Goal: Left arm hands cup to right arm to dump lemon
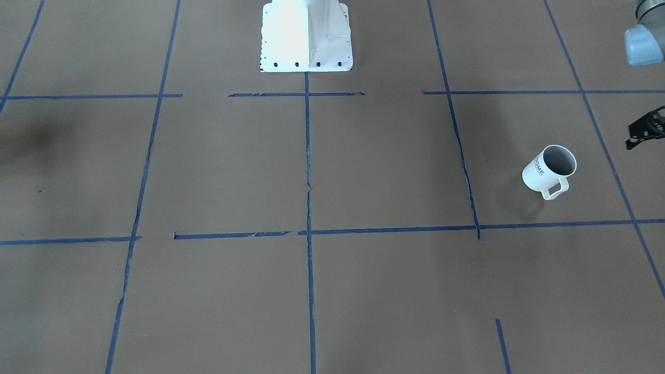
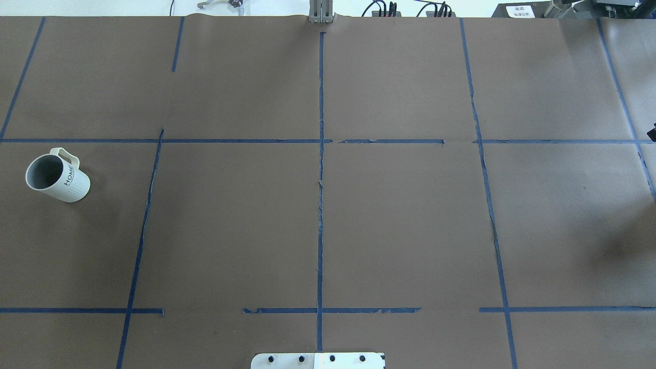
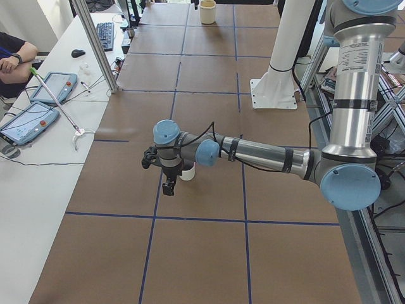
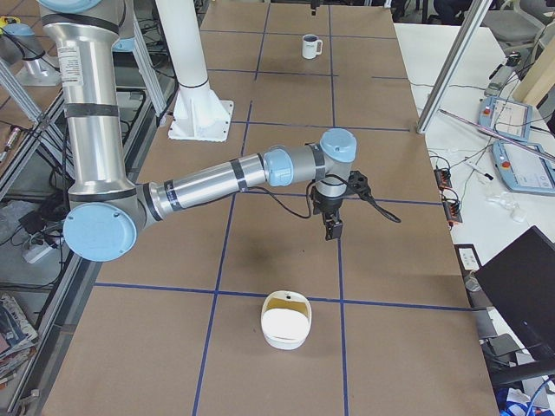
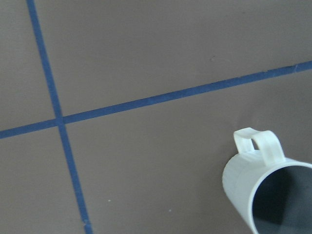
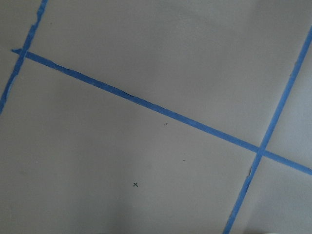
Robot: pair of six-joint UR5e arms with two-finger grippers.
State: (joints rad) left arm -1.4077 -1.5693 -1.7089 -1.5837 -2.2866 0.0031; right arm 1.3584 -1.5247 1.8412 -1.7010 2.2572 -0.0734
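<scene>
Just one cup (image 1: 549, 170), left arm (image 3: 266, 154), right arm (image 4: 208, 184), one cream bowl (image 4: 286, 334).

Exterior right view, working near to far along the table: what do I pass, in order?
cream bowl → right gripper, hanging above the table → white pedestal base → cup at the far end.

Cup (image 5: 265, 190): cut off at 5 o'clock of my left wrist view. My left gripper (image 1: 646, 131): clipped at 3 o'clock, front-facing view; jaw spacing unreadable.
</scene>
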